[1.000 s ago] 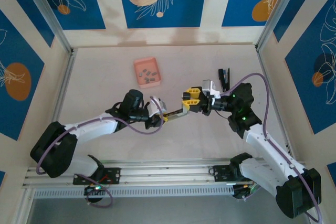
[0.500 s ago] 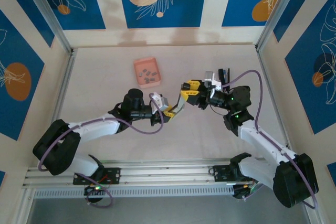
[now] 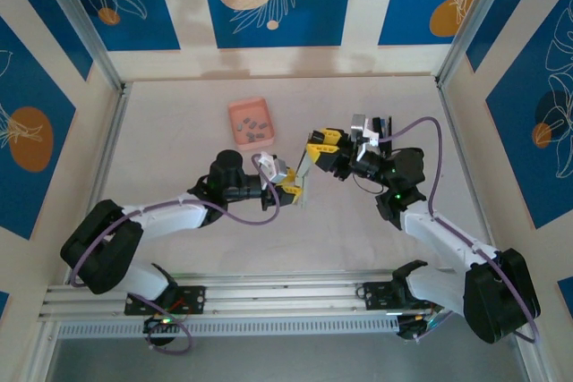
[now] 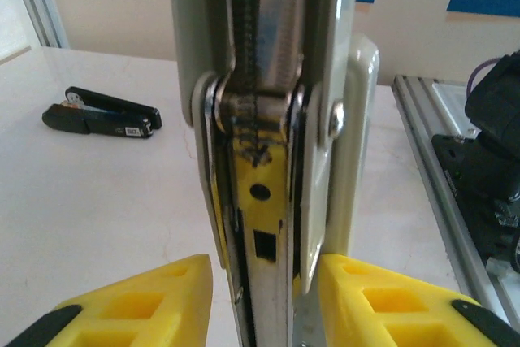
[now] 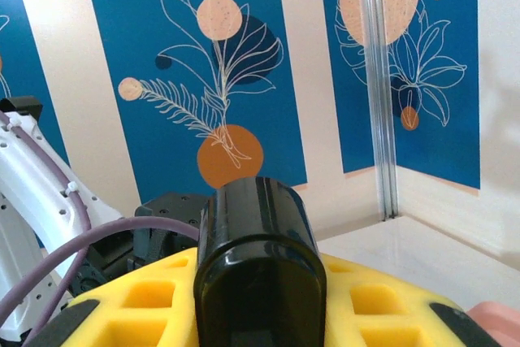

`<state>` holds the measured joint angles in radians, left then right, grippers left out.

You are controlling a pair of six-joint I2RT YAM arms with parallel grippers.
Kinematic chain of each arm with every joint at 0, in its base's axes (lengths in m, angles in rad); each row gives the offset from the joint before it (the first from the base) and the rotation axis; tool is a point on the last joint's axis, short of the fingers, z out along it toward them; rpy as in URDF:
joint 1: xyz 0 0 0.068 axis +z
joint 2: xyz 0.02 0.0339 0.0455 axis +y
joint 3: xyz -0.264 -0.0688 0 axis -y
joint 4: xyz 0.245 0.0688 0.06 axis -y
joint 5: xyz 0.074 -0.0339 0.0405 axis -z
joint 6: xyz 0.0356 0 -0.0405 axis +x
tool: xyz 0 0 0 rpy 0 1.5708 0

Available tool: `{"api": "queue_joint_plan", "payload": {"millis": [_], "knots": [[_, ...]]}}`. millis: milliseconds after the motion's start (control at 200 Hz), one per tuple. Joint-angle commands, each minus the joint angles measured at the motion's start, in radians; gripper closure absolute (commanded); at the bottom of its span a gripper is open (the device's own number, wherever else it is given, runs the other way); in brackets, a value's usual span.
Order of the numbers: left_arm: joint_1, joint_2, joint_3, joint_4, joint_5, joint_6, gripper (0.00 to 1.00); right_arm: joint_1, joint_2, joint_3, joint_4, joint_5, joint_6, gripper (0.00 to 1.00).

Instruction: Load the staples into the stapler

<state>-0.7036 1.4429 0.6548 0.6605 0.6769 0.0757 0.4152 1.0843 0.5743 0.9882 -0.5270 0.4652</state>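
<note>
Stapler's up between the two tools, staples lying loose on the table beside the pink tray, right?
No: the staples lie inside the pink tray, not beside it, as the top external view shows. The stapler is between the left tool and right tool.

Two robot arms reach in from the near edge of a pale surface (image 3: pixel 179 149) and meet at mid-table, the left hand (image 3: pixel 288 183) and the right hand (image 3: pixel 318 148) close together with their yellow fingers turned toward each other. The slim stapler (image 3: pixel 303 172) runs between them, its far end at the right hand and its near end beside the left. A salmon-pink tray (image 3: pixel 240 114) holding the staples (image 3: pixel 256 126) sits farther back and to the left, apart from both hands.
</note>
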Motion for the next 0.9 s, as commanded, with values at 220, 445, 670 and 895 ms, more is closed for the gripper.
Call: {"api": "queue_joint_plan", "payload": {"millis": [220, 445, 670, 895], "knots": [[-0.001, -0.108, -0.03, -0.058, -0.008, 0.016, 0.47, -0.082, -0.093, 0.033, -0.212, -0.11, -0.153, 1.0], [0.003, -0.157, 0.018, -0.235, 0.001, 0.073, 0.46, -0.108, -0.115, 0.049, -0.354, -0.194, -0.255, 1.0], [0.002, -0.136, 0.072, -0.299, 0.029, 0.096, 0.46, -0.105, -0.099, 0.047, -0.308, -0.243, -0.232, 1.0], [-0.008, -0.078, 0.106, -0.28, 0.074, 0.081, 0.46, -0.09, -0.089, 0.052, -0.285, -0.258, -0.225, 1.0]]}}
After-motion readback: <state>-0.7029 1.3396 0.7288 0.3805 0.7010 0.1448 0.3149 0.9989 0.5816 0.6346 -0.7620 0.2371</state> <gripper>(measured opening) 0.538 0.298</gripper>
